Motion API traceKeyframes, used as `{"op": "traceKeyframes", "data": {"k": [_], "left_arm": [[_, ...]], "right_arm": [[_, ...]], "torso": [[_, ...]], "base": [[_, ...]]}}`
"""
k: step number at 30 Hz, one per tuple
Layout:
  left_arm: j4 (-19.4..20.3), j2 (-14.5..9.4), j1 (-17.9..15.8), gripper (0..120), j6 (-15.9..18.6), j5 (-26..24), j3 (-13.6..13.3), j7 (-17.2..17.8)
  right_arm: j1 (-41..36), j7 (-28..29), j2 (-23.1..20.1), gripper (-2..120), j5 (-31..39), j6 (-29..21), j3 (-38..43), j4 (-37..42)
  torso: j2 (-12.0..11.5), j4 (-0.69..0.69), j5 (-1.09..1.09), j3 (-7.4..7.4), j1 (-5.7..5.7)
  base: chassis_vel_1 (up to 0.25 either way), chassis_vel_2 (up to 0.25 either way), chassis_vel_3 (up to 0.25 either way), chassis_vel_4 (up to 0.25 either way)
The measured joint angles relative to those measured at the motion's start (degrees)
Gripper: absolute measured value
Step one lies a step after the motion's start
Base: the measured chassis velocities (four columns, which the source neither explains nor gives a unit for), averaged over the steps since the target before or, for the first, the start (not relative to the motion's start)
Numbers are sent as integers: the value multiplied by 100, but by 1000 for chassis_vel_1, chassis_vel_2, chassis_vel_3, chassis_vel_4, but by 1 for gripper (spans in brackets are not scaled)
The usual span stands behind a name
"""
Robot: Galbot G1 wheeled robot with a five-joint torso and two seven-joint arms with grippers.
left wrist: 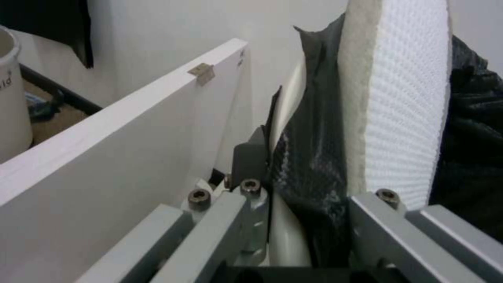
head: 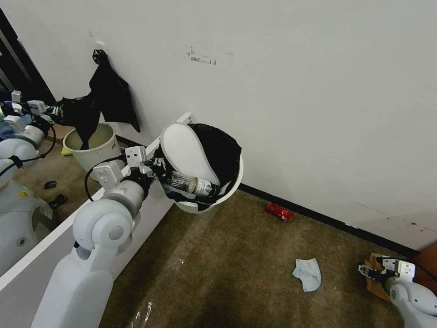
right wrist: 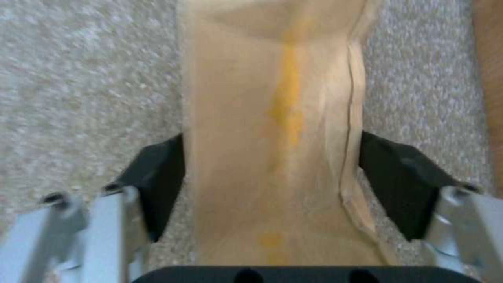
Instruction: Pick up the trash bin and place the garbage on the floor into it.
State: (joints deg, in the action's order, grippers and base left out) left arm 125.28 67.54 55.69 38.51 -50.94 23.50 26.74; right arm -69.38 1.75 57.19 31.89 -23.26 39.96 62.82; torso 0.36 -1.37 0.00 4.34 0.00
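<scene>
One slipper (head: 184, 152) and one bottle (head: 193, 184) in the bin (head: 230, 187); one can (head: 279, 212), one tissue (head: 307, 274).

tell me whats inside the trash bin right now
Inside the trash bin, held tilted by the left claw, lie a white slipper and a plastic bottle on the black bag. Anything beneath them is covered.

I get even, soft indoor light with faint shadows; the wall (head: 318, 91) is bright. My right wrist view is blurred, the carpet (right wrist: 78, 98) smeared.
</scene>
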Motion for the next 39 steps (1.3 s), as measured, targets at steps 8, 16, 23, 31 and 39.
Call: {"op": "traceKeyframes", "data": {"k": [8, 16, 23, 31, 39], "left_arm": [[-2, -9, 3, 4, -2, 2, 1, -10], [-2, -16, 13, 4, -4, 8, -4, -14], [1, -12, 15, 4, -5, 11, -8, -18], [-1, 6, -8, 4, -8, 15, -37, -19], [46, -30, 75, 4, -7, -23, -34, 19]], "right_arm": [[92, -58, 19, 47, -24, 55, 55, -180], [99, -91, 18, 14, -69, 53, 96, -148], [-97, -98, -109, 0, -65, 54, 160, 253], [-312, -99, -215, 0, -23, 57, 225, 715], [-754, -93, -358, 0, 23, 115, 360, 1683]], "torso": [[0, 0, 0, 0, 0], [0, -1, 0, 0, 0], [0, 0, 1, 0, 0], [0, -1, 1, 0, 0], [-1, 0, 0, 0, 0]], "base": [[0, 0, 0, 0], [0, 0, 0, 0], [0, 0, 0, 0], [0, 0, 0, 0], [0, 0, 0, 0]]}}
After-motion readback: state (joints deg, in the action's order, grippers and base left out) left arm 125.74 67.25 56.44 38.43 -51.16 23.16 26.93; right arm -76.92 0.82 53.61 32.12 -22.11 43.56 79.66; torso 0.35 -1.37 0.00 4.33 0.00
